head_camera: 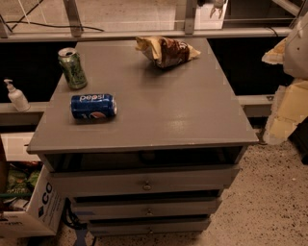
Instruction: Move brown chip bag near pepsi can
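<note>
The brown chip bag [166,50] lies crinkled at the far edge of the grey cabinet top [173,105], right of centre. The pepsi can [94,106] lies on its side near the front left of the top, lettering facing me. My gripper [217,6] shows at the right edge of the view, to the right of the bag, well apart from it and holding nothing that I can see.
A green can with a silver top [72,68] stands upright behind the pepsi can. A soap dispenser [17,95] sits on a ledge to the left. A cardboard box [29,206] stands on the floor at lower left. Cream-coloured panels [288,101] are at the right.
</note>
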You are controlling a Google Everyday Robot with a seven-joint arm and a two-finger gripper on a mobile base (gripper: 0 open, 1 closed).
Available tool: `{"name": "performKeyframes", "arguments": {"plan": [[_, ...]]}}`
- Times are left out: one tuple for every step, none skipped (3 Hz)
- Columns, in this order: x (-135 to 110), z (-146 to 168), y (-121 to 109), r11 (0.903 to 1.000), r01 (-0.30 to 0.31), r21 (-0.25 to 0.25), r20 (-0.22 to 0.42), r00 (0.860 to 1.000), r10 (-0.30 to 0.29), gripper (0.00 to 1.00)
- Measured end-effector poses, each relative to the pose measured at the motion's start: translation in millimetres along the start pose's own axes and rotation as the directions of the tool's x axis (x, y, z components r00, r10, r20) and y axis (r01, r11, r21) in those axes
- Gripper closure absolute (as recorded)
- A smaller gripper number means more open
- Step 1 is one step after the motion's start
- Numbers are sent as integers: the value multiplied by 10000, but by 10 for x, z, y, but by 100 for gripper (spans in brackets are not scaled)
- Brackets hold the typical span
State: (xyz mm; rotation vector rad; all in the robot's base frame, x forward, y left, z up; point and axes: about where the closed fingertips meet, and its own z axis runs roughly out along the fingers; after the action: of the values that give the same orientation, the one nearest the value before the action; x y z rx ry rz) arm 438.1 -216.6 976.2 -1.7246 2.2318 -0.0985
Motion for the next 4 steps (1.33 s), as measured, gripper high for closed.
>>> {"name": "performKeyframes", "arguments": {"plan": [[0, 0, 0, 10000, 0, 2, 1, 10000, 0, 0], [34, 73, -12, 10000, 44, 33, 204, 9998, -44, 0], [21, 312, -114, 9998, 199, 72, 837, 9963, -205, 0], [-141, 584, -398, 9973, 569, 458, 1839, 9808, -644, 0]]}}
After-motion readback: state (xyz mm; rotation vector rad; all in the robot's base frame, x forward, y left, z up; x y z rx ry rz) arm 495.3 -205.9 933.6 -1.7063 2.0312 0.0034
